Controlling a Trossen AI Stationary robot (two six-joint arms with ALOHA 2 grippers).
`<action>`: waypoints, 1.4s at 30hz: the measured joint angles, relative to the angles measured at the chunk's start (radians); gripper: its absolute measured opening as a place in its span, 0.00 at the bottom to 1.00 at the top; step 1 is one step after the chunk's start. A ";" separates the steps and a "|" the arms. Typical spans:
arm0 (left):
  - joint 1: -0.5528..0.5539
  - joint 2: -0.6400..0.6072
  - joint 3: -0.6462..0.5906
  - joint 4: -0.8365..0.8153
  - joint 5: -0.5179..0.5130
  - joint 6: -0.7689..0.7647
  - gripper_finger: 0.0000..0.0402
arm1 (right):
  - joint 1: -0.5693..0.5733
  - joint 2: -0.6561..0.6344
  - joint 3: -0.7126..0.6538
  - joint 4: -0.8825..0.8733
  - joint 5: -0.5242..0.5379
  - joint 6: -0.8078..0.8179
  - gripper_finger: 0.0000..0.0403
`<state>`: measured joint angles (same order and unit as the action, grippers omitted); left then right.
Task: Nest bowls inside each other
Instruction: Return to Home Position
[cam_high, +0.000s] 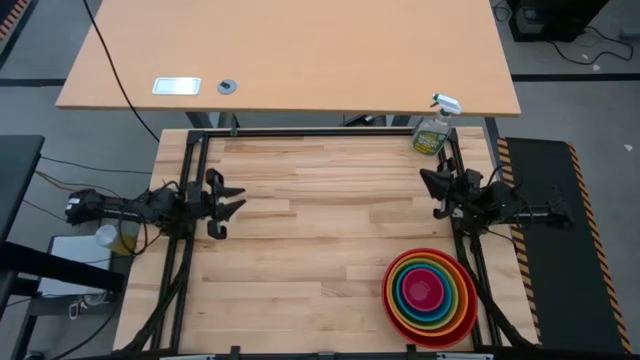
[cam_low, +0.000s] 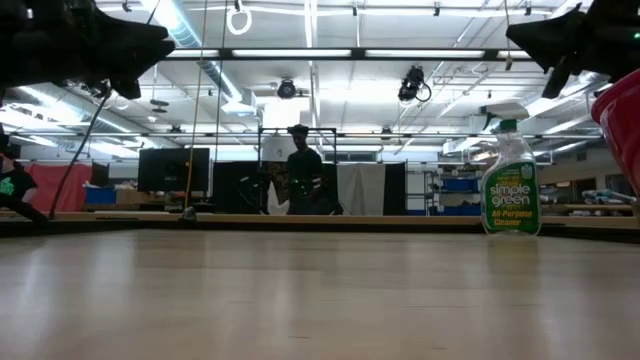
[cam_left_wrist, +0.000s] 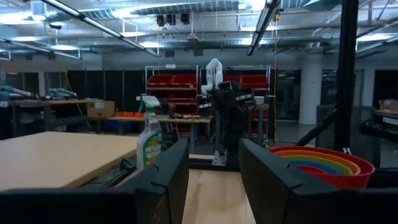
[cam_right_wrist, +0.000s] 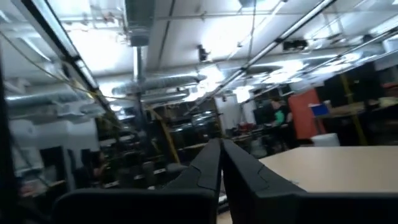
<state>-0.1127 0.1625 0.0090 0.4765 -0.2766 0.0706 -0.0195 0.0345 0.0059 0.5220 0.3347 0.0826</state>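
The bowls (cam_high: 430, 297) sit nested in one stack near the table's near right corner. The large red one is outermost and stands on the wood; orange, green and blue rings lie inside it, with the small pink bowl at the centre. The left wrist view also shows the stack (cam_left_wrist: 323, 163), and the low view shows its red wall (cam_low: 622, 120). My left gripper (cam_high: 232, 197) hovers at the table's left edge, its fingers (cam_left_wrist: 168, 180) apart with nothing between them. My right gripper (cam_high: 437, 192) hovers at the right edge, beyond the stack, shut on nothing (cam_right_wrist: 220, 144).
A green spray bottle (cam_high: 432, 130) with a white trigger stands upright at the far right corner (cam_low: 510, 175). A larger light desk (cam_high: 290, 50) lies beyond the far edge. A person stands far off in the room (cam_low: 300, 170). Bare wood spans the table's middle (cam_high: 320, 230).
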 joint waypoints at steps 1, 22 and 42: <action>-0.003 0.001 0.000 -0.002 0.000 -0.007 0.35 | -0.001 0.000 0.000 -0.001 0.014 -0.005 0.06; -0.004 0.001 -0.001 -0.004 0.000 -0.057 0.35 | -0.002 0.000 0.000 -0.029 0.278 -0.733 0.09; -0.004 0.001 -0.001 -0.004 0.000 -0.059 0.35 | -0.002 0.000 0.000 -0.029 0.275 -0.733 0.10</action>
<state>-0.1165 0.1635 0.0078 0.4728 -0.2764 0.0114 -0.0216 0.0341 0.0059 0.4927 0.6102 -0.6502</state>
